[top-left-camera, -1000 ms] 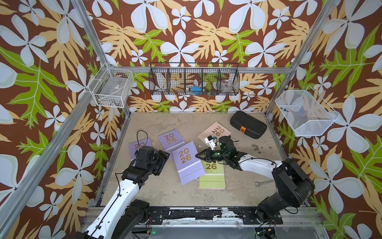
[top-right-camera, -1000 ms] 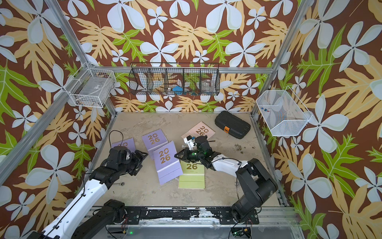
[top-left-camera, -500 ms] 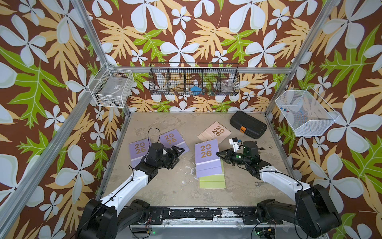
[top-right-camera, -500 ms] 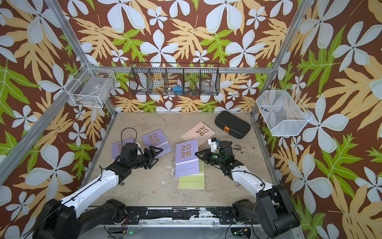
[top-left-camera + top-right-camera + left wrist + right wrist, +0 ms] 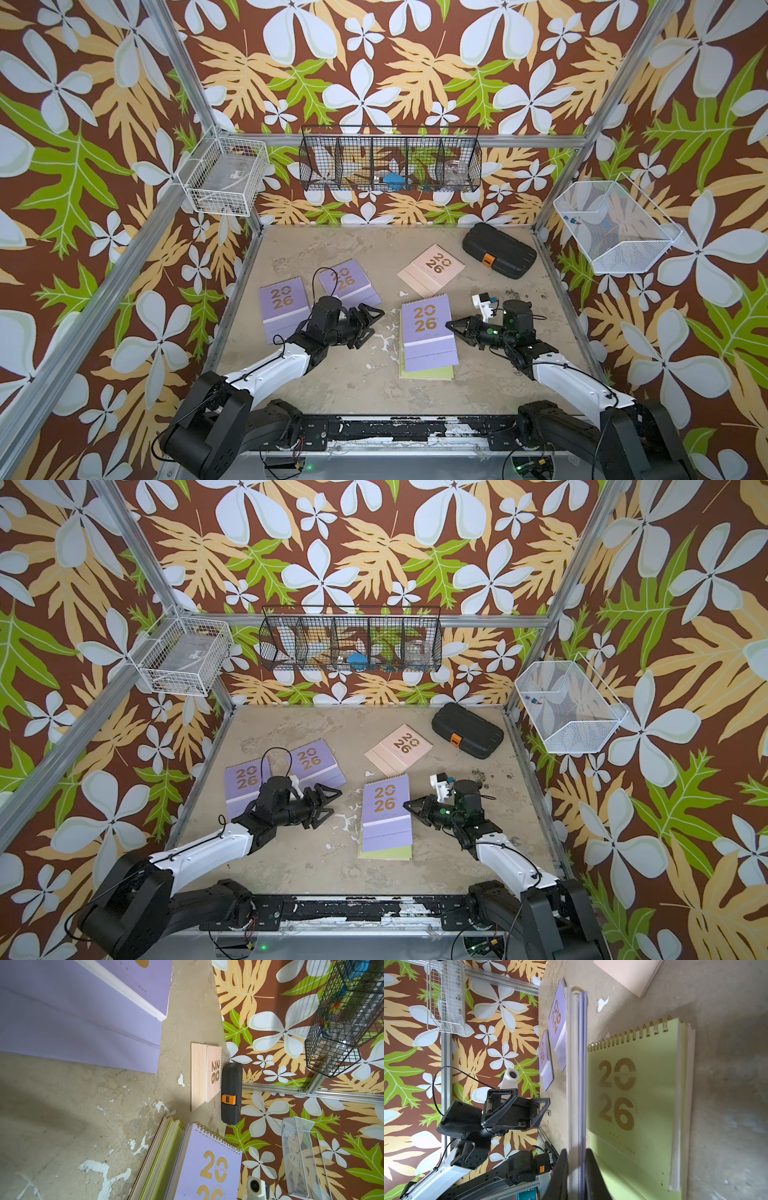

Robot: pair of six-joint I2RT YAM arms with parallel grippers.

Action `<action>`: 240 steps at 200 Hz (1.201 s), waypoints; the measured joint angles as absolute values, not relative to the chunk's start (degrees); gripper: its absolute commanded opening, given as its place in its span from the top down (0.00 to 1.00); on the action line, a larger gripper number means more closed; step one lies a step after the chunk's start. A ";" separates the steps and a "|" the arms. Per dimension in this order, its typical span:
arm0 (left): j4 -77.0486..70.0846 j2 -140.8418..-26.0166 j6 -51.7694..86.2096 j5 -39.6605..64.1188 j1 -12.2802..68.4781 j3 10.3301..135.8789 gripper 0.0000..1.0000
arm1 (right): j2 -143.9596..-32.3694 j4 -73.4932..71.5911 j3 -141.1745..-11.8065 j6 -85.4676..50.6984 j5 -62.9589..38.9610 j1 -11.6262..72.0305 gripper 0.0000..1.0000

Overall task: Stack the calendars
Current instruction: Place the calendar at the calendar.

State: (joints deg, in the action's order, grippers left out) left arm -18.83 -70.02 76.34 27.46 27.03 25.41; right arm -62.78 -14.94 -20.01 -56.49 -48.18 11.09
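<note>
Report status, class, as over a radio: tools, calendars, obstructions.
Left tool open, empty. Right tool shut on lilac calendar, above green calendar. Black case off at the back, no obstruction.

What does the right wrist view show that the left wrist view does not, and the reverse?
Only the right wrist view: the right gripper shut on the edge of the held lilac calendar, the 2026 cover of the green calendar, the left gripper open. Only the left wrist view: the black case, the held calendar's lilac cover. Both: the held lilac calendar over the green calendar, and the pink calendar.
</note>
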 measured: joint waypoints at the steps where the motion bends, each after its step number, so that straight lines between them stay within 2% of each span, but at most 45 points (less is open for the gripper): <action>1: -18.92 -70.06 76.34 27.46 27.09 25.39 0.22 | -62.78 -14.98 -19.97 -56.49 -48.21 11.07 0.91; 60: -26.48 -74.37 79.70 27.77 29.39 23.59 0.25 | -64.53 -18.96 -17.87 -56.97 -50.17 10.81 0.91; 240: -37.15 -87.44 82.76 30.24 32.75 27.92 0.26 | -71.81 -26.96 -16.82 -57.47 -52.34 9.91 0.87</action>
State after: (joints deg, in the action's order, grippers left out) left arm -37.15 -87.44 82.76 30.24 32.75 27.92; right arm -71.81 -26.96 -16.82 -57.47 -52.34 9.91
